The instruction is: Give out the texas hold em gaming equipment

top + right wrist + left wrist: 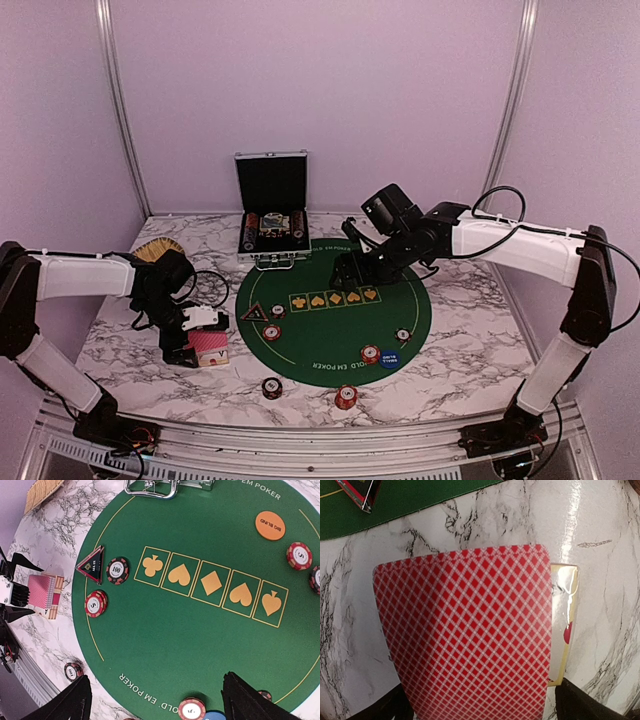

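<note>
Marble table: green mat, case, chips

- I see the mat lying mid-table, with the case right behind it.
- Tray at the far left.
- Deck of cards on the table, left of the mat.
- Triangular marker on the mat's left edge.
- A chip and a second chip on the table before the mat.

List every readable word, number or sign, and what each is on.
"BIG BLIND": orange disc.
"ALL IN": black triangular marker.
"100": black chip.
"5": red chip.
"OLD' EM POKER": green mat, plus gold suit signs.
Lettering on blue disc: too small to read.
</note>
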`<state>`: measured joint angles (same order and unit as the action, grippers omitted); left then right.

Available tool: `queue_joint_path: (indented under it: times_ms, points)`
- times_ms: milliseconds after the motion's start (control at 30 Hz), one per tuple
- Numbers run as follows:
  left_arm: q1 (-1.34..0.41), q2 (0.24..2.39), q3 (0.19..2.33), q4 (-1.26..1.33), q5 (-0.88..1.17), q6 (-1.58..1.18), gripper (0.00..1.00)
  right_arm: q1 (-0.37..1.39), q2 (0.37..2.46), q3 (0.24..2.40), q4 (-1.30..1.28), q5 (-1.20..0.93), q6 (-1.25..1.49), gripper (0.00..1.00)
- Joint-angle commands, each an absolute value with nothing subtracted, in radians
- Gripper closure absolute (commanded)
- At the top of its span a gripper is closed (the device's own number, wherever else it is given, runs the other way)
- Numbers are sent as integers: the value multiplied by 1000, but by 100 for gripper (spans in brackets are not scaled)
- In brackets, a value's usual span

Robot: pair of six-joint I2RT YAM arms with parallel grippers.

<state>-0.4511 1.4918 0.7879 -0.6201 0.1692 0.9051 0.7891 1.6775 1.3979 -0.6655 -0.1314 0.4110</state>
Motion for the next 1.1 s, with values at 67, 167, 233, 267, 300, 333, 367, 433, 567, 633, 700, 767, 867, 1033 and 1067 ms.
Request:
queue_joint_path:
  times_ms: [67,167,233,267,300,333,367,433,567,633,700,767,867,1033,1067]
  points:
    - [-453,1509,775,-584,162,899,1,799,1684,1409,-644,-141,424,12]
    - [-453,1509,773,-583,157,899,2,799,1684,1408,-643,-142,424,12]
    - [-453,1507,772,-585,159,899,5,798,1684,1405,-641,-143,425,13]
    - [-453,1504,772,-585,160,899,6,799,1684,1404,-639,-145,426,13]
    - [-453,1504,771,-584,161,900,7,799,1685,1404,-638,-146,427,13]
    - [-453,1503,769,-584,161,900,8,799,1687,1404,-635,-149,427,13]
    - [-453,1501,769,-585,160,900,9,799,1687,1404,-635,-151,425,13]
    - [-453,1498,767,-588,161,903,9,800,1690,1404,-635,-153,425,14]
    - [-453,1483,757,-593,151,926,9,801,1689,1405,-636,-155,425,14]
    - [-453,1482,756,-592,144,936,9,802,1689,1405,-635,-155,425,14]
    - [-453,1481,757,-593,144,945,10,802,1688,1404,-635,-155,427,15]
    - [-453,1482,758,-592,140,957,10,802,1687,1404,-635,-155,428,15]
    - [-453,1483,758,-590,131,970,10,804,1685,1401,-638,-155,429,16]
    - [-453,1493,769,-581,140,960,11,804,1683,1391,-633,-155,430,17]
    - [-453,1497,769,-580,139,960,12,804,1681,1392,-633,-155,430,16]
